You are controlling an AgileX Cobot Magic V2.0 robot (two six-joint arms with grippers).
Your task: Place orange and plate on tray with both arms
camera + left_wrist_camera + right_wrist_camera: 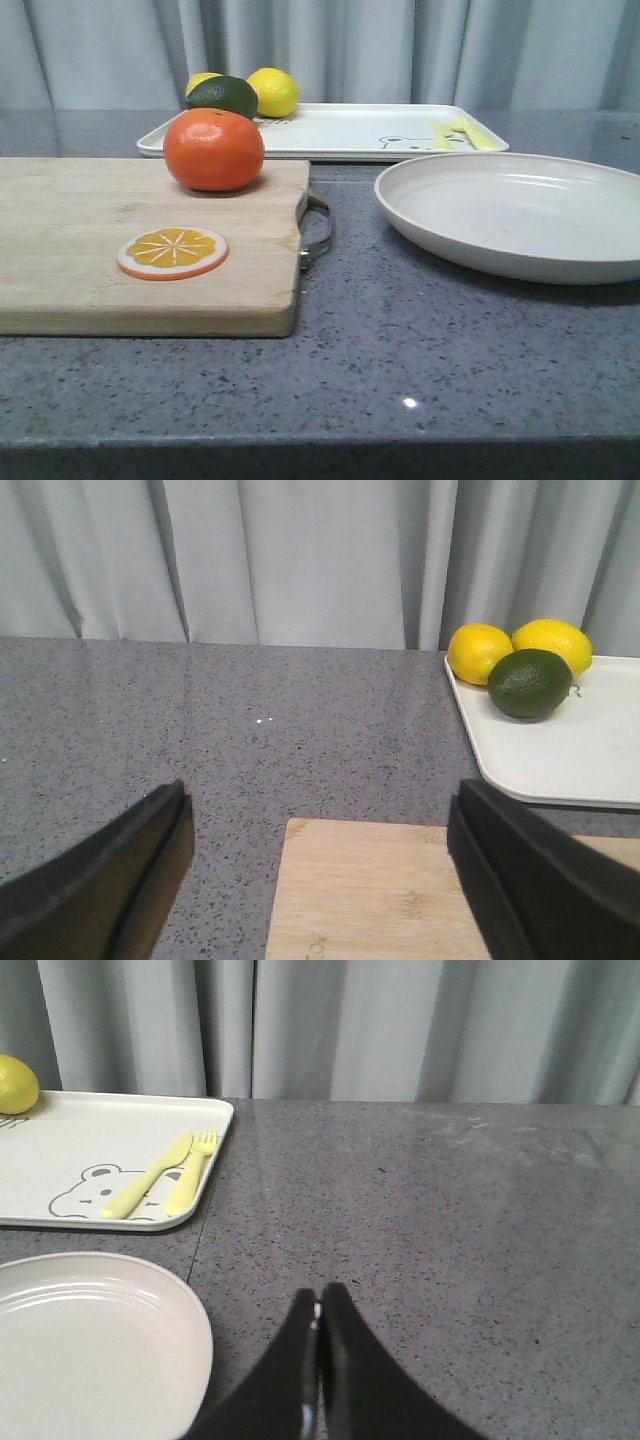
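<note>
The orange [213, 149] sits on the far part of a wooden cutting board [80, 270]. The off-white plate [515, 213] lies on the counter to the right; it also shows in the right wrist view [90, 1345]. The white tray [340, 135] with a bear drawing lies behind both, and shows in the left wrist view [570, 750] and the right wrist view [70, 1160]. My left gripper [320, 880] is open and empty over the board's far corner. My right gripper [320, 1305] is shut and empty, beside the plate. Neither gripper shows in the front view.
Two lemons [273, 91] and a dark green fruit [222, 95] sit on the tray's far left end, also in the left wrist view [530, 683]. Yellow cutlery [160, 1175] lies at the tray's right. An orange slice [172, 251] lies on the board. Grey curtains hang behind.
</note>
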